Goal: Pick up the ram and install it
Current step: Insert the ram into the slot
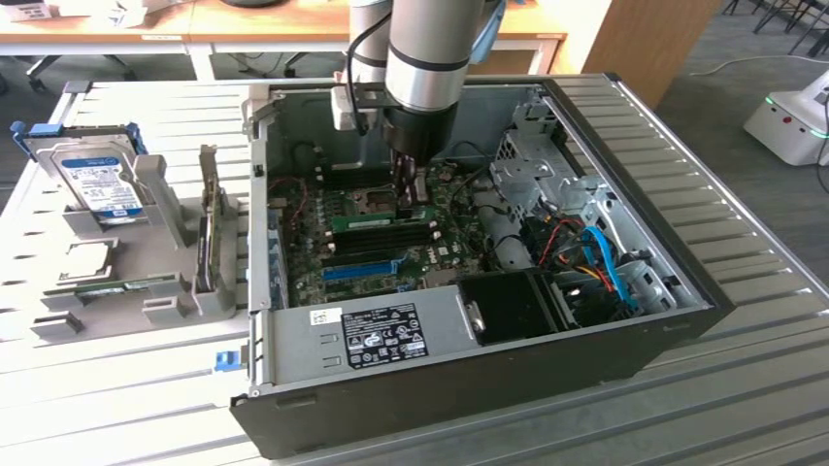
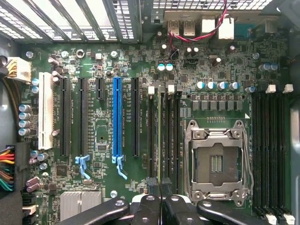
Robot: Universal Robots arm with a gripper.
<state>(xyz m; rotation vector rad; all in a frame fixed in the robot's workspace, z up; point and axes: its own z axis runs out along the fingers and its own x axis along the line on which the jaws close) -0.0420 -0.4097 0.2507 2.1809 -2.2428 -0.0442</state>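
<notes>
- Green and thin, the ram [image 2: 159, 136] is seen edge-on in the wrist view. It is lined up along one of the black memory slots between the blue slot [image 2: 116, 117] and the processor socket [image 2: 216, 161].
- The gripper [image 2: 159, 183] is closed down on one end of the ram — the two dark fingertips [image 2: 152, 185] are pressed against its flat sides, with only the board's thickness left between them.
- In the exterior view the gripper [image 1: 417, 199] is lowered straight down into the open computer case [image 1: 674, 291]. There the ram [image 1: 376, 221] is shown as a green strip lying along the motherboard [image 1: 447, 257], just under the fingers.
- Whether the ram is fully seated in its slot cannot be told.
- A second green stick [image 1: 116, 288] is laid in a grey holder [image 1: 214, 296] outside the case, at the exterior view's left, well apart from the gripper.
- A blue-labelled hard drive [image 1: 101, 183] is propped upright in the same holder — behind the second green stick.
</notes>
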